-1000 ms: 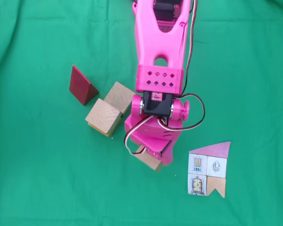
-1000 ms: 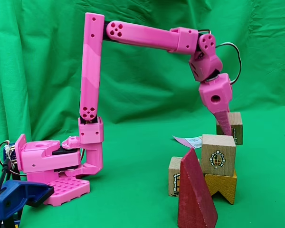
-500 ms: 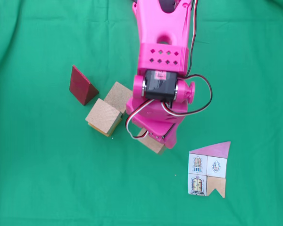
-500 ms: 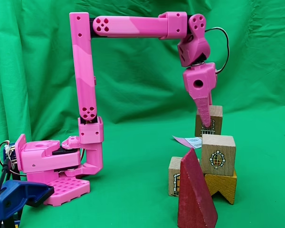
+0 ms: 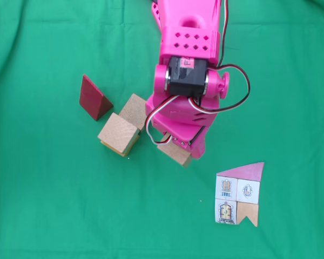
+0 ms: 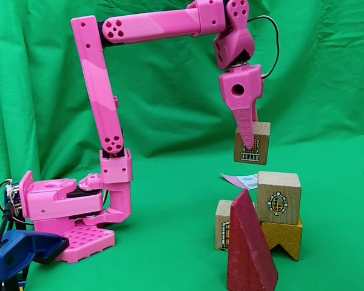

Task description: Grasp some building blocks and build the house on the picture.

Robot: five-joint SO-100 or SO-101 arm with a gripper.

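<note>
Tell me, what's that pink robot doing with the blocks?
The pink gripper is holding one light-wood cube up in the air above the green cloth. Two more cubes and a dark red wedge wait on the cloth. The paper house picture lies nearby.

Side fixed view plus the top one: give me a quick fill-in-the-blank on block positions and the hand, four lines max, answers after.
1. The hand holds a light-wood cube ____ the green cloth, not resting on it.
2. In the side fixed view, the cube with the oval window print sits on top of a ____ notched block.
3. The block nearest that camera is the dark ____ wedge.
4. The paper house picture has a ____ roof.

Missing words: above; yellow; red; pink
</note>
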